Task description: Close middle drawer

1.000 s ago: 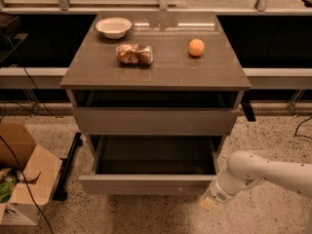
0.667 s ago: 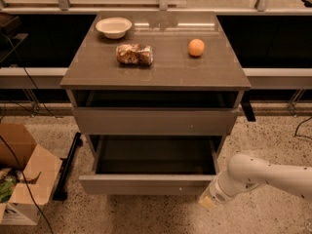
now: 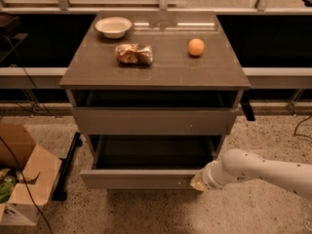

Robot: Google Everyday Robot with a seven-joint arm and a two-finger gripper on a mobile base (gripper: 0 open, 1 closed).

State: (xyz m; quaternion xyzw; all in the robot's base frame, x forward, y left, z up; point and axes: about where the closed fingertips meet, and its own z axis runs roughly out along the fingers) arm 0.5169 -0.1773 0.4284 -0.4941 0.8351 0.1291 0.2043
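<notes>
We find the middle drawer (image 3: 141, 178) pulled out, the gripper (image 3: 199, 182) at its front panel's right end; claw state we cannot tell. Bowl (image 3: 113, 27), wrapped snack (image 3: 134, 54) and orange (image 3: 196, 47) rest on the cabinet top (image 3: 170, 69); cardboard box (image 3: 24, 179) on the floor nearby.

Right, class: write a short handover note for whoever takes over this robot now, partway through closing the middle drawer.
Gripper: low, at the right end of the middle drawer's front panel.
Middle drawer: pulled well out of the cabinet.
Done: arm lined up at the drawer front.
Left: push the drawer in until flush.
The bowl, snack bag and orange on top are not part of the job.
</notes>
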